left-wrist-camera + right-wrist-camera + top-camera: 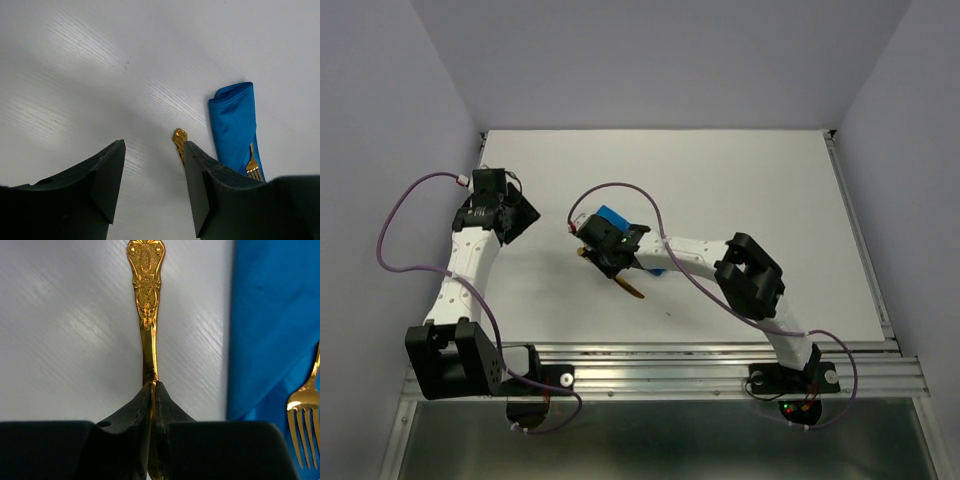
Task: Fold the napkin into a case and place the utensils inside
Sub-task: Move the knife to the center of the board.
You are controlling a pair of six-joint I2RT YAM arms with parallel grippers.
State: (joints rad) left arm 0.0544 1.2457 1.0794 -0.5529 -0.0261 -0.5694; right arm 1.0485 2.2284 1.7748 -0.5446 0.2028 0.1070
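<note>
Loading looks to be the step in hand: my left fingers (107, 185) hang spread over the surface (75, 60) with nothing between them, while my right fingers (125, 440) are pinched on the shaft of a golden utensil (146, 300), just beside the case (270, 315). The case lies folded with the fork (302, 410) poking from it, so next I would lift this piece, line it up with the case's mouth and slide it in beside the fork without tugging the cloth.

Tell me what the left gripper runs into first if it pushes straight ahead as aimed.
Likely the bare white table: the open left gripper frames only tabletop; the golden utensil lies just outside one finger. Depth is uncertain.
</note>
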